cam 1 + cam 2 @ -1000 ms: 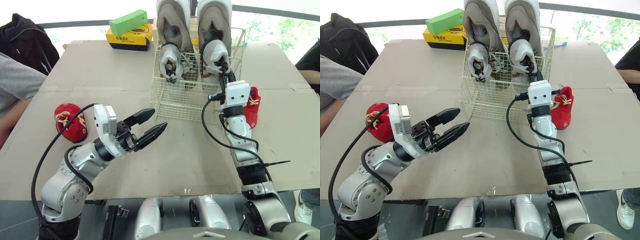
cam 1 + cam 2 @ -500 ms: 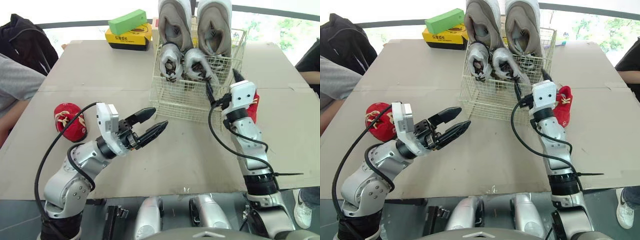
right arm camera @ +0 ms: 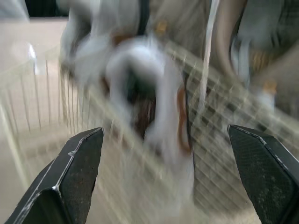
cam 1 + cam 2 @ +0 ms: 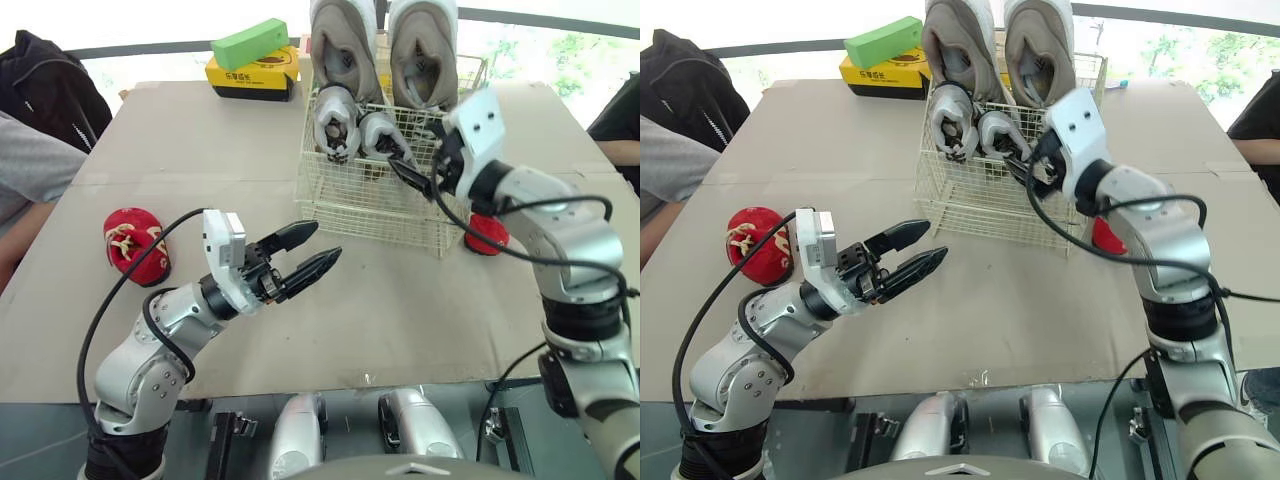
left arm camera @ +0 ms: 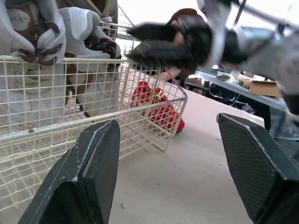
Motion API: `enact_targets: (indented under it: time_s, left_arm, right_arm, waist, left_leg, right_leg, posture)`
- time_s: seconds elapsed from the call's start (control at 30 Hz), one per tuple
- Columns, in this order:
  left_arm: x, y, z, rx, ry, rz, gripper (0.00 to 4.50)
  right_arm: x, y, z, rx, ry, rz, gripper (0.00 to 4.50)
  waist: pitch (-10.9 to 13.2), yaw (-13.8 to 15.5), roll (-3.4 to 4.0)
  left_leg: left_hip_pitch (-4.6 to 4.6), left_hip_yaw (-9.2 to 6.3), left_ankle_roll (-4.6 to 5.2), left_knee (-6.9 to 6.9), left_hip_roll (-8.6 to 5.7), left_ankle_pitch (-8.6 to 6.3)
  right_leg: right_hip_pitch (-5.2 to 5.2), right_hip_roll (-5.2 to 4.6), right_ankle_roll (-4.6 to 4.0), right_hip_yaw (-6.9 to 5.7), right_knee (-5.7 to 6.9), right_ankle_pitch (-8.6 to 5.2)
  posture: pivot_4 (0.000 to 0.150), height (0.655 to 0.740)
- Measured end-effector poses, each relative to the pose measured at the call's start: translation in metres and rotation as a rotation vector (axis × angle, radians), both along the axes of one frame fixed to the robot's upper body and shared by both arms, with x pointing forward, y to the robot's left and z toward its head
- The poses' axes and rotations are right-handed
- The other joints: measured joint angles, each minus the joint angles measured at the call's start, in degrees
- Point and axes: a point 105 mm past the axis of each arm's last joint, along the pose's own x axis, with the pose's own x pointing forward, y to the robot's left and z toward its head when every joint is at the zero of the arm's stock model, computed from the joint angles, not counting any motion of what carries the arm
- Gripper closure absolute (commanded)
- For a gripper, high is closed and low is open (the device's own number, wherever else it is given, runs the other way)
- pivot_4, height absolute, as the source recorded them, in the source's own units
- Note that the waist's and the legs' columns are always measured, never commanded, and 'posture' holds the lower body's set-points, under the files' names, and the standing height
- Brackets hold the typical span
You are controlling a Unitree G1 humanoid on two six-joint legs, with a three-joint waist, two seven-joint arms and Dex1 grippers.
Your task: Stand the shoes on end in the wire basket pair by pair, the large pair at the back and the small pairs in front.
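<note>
While our released right pincer (image 4: 405, 172) hangs at the small grey shoes (image 4: 337, 120) in the wire basket (image 4: 350, 207), our released left pincer (image 4: 324, 244) should next fetch the red shoe (image 4: 135, 243) to its left.

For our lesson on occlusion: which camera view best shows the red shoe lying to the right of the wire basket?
The left wrist view: most of the red shoe shows there, seen through the mesh of the wire basket. The two eye views show just a red sliver below the right arm.
</note>
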Motion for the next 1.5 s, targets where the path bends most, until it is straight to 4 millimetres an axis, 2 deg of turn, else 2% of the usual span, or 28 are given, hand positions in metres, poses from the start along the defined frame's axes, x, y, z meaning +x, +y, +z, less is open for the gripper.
enact_targets:
  time_s: [0.2,0.23,0.33,0.4,0.53,0.57,0.73,0.9,1.03,1.17,1.27,1.43,1.5]
  left_arm:
    - [-0.003,0.003,-0.002,0.005,-0.012,0.009,0.89]
    - [-0.004,0.003,-0.002,0.004,-0.016,0.009,0.89]
    - [-0.007,0.004,-0.002,0.003,-0.023,0.009,0.89]
    - [-0.008,0.005,-0.003,0.003,-0.024,0.013,0.89]
    - [-0.011,0.005,-0.004,0.004,-0.019,0.017,0.89]
    - [-0.011,0.005,-0.005,0.004,-0.017,0.021,0.89]
    - [-0.010,0.006,-0.004,0.008,-0.022,0.033,0.89]
    - [-0.009,0.005,-0.003,0.007,-0.031,0.032,0.89]
    - [-0.008,0.002,-0.001,0.004,-0.039,0.012,0.89]
    - [-0.006,0.002,-0.003,0.003,-0.034,0.005,0.89]
    - [-0.006,0.002,-0.003,0.002,-0.032,0.004,0.89]
    - [-0.006,0.002,-0.002,-0.002,-0.035,0.001,0.89]
    - [-0.006,0.002,-0.002,-0.002,-0.035,-0.001,0.89]
  right_arm:
    - [0.029,0.011,-0.005,-0.009,0.138,-0.021,0.42]
    - [0.032,0.013,-0.006,-0.015,0.148,-0.021,0.64]
    - [0.037,0.020,-0.004,-0.046,0.116,-0.015,1.63]
    - [0.041,0.018,-0.004,-0.066,0.097,-0.032,2.69]
    - [0.042,0.015,-0.005,-0.075,0.090,-0.052,4.31]
    - [0.041,0.014,-0.006,-0.074,0.088,-0.056,4.43]
    - [0.034,0.007,-0.006,-0.046,0.065,-0.095,4.43]
    - [0.021,-0.011,0.008,-0.011,0.008,-0.214,4.43]
    - [0.017,-0.019,0.010,-0.045,-0.002,-0.284,4.43]
    - [0.016,-0.021,0.004,-0.013,0.050,-0.331,4.43]
    - [0.017,-0.027,-0.012,0.046,0.113,-0.384,4.43]
    - [0.013,-0.038,-0.015,0.079,0.122,-0.429,4.43]
    - [0.013,-0.043,-0.016,0.106,0.142,-0.433,3.74]
  waist:
    - [0.01,0.17,0.00]
    - [0.01,0.14,0.00]
    - [0.01,0.10,0.00]
    - [0.01,0.23,0.00]
    - [0.01,0.21,0.01]
    - [0.01,0.20,0.01]
    - [0.02,0.26,0.01]
    - [0.02,-0.02,0.02]
    - [0.05,0.29,0.05]
    - [0.05,0.19,0.04]
    - [0.03,0.32,0.01]
    - [-0.02,0.96,-0.05]
    - [-0.03,1.39,-0.06]
  left_leg:
    - [-0.10,0.12,0.10,-0.02,-0.04,-0.06]
    - [-0.10,0.11,0.11,-0.02,-0.03,-0.06]
    - [-0.09,0.07,0.11,-0.02,-0.03,-0.06]
    - [-0.08,0.04,0.11,-0.01,-0.02,-0.06]
    - [-0.09,0.08,0.11,0.00,-0.02,-0.06]
    - [-0.09,0.07,0.11,-0.01,-0.02,-0.06]
    - [-0.11,0.05,0.11,-0.09,-0.01,-0.06]
    - [-0.12,0.10,0.10,-0.18,0.00,-0.06]
    - [-0.12,0.08,0.09,-0.25,-0.01,-0.06]
    - [-0.13,0.12,0.10,-0.25,-0.01,-0.06]
    - [-0.13,0.08,0.10,-0.26,-0.02,-0.06]
    - [-0.13,0.00,0.10,-0.26,-0.05,-0.06]
    - [-0.13,0.00,0.10,-0.26,-0.05,-0.06]
  right_leg:
    - [-0.02,-0.17,0.01,0.05,-0.15,0.00]
    - [-0.02,-0.17,0.01,0.05,-0.16,0.00]
    - [-0.01,-0.14,0.01,0.01,-0.14,0.00]
    - [0.00,-0.15,0.01,-0.02,-0.13,0.00]
    - [-0.01,-0.19,0.01,0.02,-0.13,0.00]
    - [-0.01,-0.18,0.01,0.01,-0.13,0.00]
    - [-0.03,-0.18,0.01,0.00,-0.15,-0.01]
    - [-0.12,-0.16,0.02,0.05,-0.17,-0.01]
    - [-0.14,-0.16,0.01,0.02,-0.19,-0.01]
    - [-0.12,-0.18,0.02,0.05,-0.26,-0.01]
    - [-0.10,-0.19,0.02,0.02,-0.29,-0.01]
    - [0.02,-0.25,0.03,-0.10,-0.45,-0.01]
    - [0.06,-0.24,0.03,-0.12,-0.54,-0.01]
  posture:
    - [0.150,0.7400]
    - [0.150,0.7400]
    - [0.150,0.7400]
    - [0.150,0.7400]
    - [0.150,0.7400]
    - [0.150,0.7400]
    - [0.150,0.7400]
    - [0.150,0.7400]
    - [0.150,0.7400]
    - [0.150,0.7400]
    - [0.150,0.7400]
    - [0.150,0.7400]
    - [0.150,0.7400]
